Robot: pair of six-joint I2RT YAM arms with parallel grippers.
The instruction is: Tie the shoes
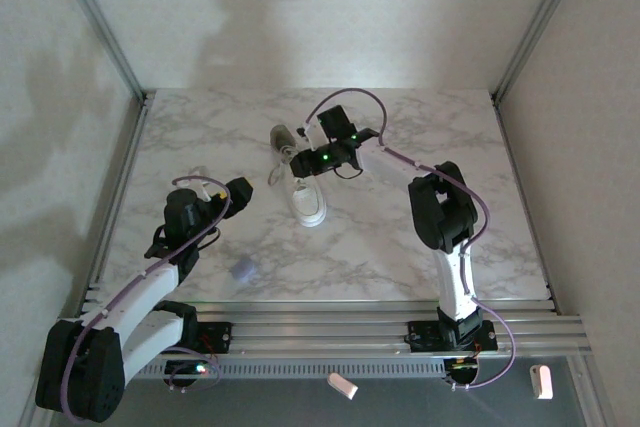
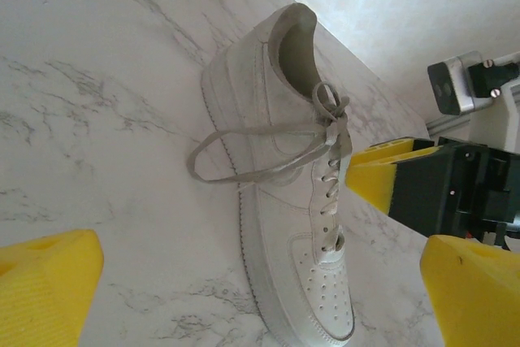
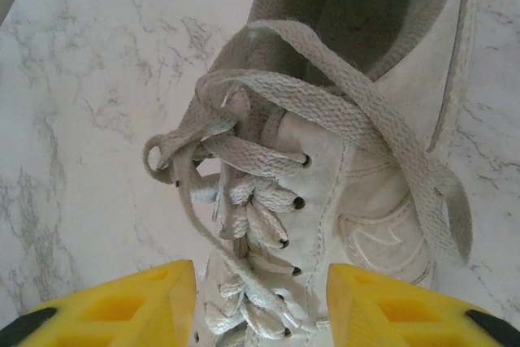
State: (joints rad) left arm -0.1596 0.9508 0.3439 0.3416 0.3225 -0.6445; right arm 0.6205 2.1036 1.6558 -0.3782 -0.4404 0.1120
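A small white sneaker (image 1: 311,205) lies on the marble table (image 1: 420,237), near the middle and a little toward the far side. Its toe points toward the arms and its heel opening faces away.

The right claw (image 1: 303,162) hangs directly over the laced upper part of the shoe. In the right wrist view the right claw (image 3: 260,306) is spread apart, with one yellow fingertip on each side of the rows of eyelets. Whether either fingertip touches the shoe (image 3: 357,168) cannot be told. The laces (image 3: 244,160) are bunched loosely at the top eyelets. One flat strand runs across the grey inner lining and down the shoe's side.

The left claw (image 1: 243,192) sits beside the shoe, a short way apart from it, over bare table. In the left wrist view the left claw (image 2: 260,292) is wide open and holds nothing. The whole sneaker (image 2: 284,201) shows beyond it, with a loop of lace (image 2: 213,160) lying out flat on the marble. The right claw's yellow fingertip (image 2: 378,172) sits just beside the top laces.

A small purple lump (image 1: 241,269) lies on the table nearer the arms, well apart from the shoe.
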